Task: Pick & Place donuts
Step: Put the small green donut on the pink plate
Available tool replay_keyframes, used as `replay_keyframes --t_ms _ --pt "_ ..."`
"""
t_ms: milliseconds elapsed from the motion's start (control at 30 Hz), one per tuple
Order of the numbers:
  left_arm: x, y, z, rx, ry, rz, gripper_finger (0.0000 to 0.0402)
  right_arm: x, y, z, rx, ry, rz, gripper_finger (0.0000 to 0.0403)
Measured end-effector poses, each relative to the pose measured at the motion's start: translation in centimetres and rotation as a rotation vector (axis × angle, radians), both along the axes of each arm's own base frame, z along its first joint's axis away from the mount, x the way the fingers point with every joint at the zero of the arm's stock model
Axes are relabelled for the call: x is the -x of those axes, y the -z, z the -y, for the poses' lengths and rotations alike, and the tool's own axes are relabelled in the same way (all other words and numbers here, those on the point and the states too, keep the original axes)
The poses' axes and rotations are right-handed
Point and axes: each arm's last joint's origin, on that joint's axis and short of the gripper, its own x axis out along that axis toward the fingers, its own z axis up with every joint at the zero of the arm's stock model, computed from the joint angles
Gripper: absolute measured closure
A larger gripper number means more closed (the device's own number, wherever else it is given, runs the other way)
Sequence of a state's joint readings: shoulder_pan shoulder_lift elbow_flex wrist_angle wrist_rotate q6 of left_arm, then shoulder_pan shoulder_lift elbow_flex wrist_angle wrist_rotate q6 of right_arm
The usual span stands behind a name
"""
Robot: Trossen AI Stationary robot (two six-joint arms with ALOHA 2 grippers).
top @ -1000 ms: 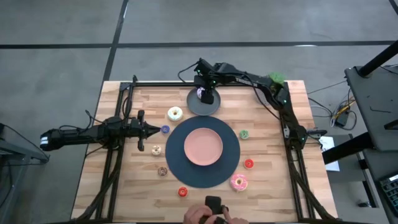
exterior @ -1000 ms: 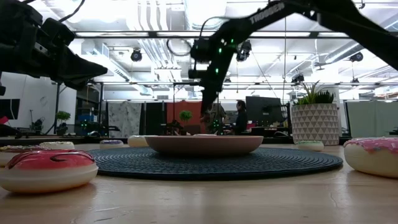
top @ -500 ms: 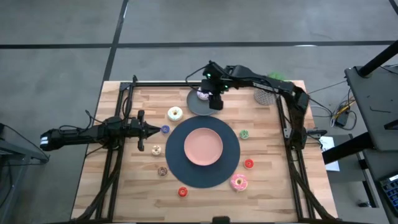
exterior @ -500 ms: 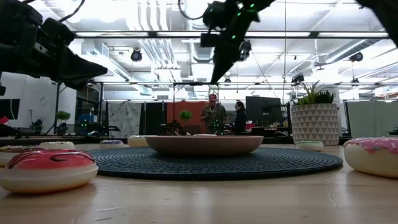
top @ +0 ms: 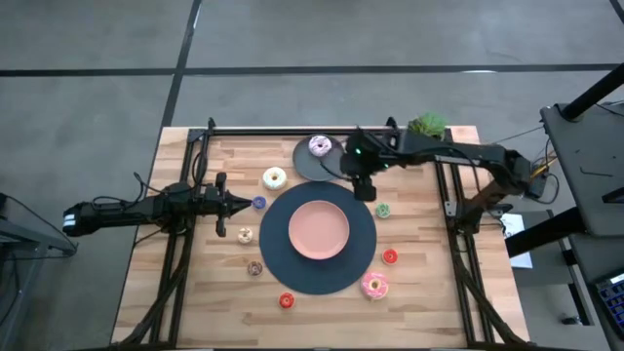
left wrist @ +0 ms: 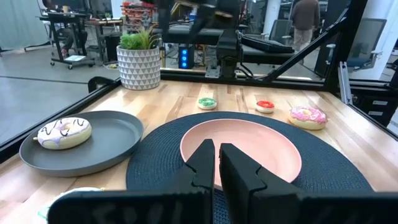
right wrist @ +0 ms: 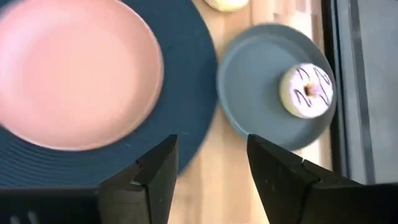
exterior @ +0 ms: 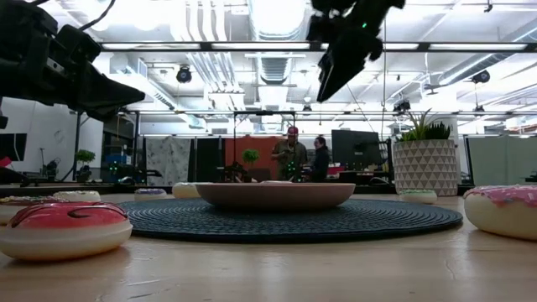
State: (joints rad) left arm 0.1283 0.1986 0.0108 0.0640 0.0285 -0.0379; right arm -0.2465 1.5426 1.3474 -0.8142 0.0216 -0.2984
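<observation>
From above, the right gripper (top: 365, 188) hung over the surface (top: 419, 292) between the grey plate (top: 304, 166) and the pink plate (top: 318, 229), its fingers spread and empty. Its wrist view showed the purple-striped white donut (right wrist: 306, 91) lying on the grey plate — apart from those fingers. The left gripper (top: 237, 204) waited at the left side, pressed together, near the small blue donut (top: 258, 203). The low view added a pink-iced donut (exterior: 64, 225) up close and two people far behind.
</observation>
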Motion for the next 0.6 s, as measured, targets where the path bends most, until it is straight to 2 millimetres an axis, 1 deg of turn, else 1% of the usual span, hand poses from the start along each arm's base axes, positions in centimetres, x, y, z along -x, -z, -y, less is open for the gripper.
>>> replay_keyframes --t_ms 167,300,467,600 --pt "0.0 0.0 0.0 0.000 0.000 0.000 0.0401 1.1 -0.3 -2.7 -0.055 0.018 0.046 0.0215" --pt "0.0 0.0 0.0 0.000 0.001 0.000 0.0401 1.7 -0.3 -4.3 -0.107 0.049 0.055 0.0218" --pt "0.0 0.0 0.0 0.000 0.000 0.001 0.0401 1.8 0.1 -6.0 -0.151 0.057 0.041 0.0218" --pt "0.0 0.0 0.0 0.000 0.000 0.000 0.0401 1.7 0.0 -7.6 -0.155 0.006 0.040 0.0220"
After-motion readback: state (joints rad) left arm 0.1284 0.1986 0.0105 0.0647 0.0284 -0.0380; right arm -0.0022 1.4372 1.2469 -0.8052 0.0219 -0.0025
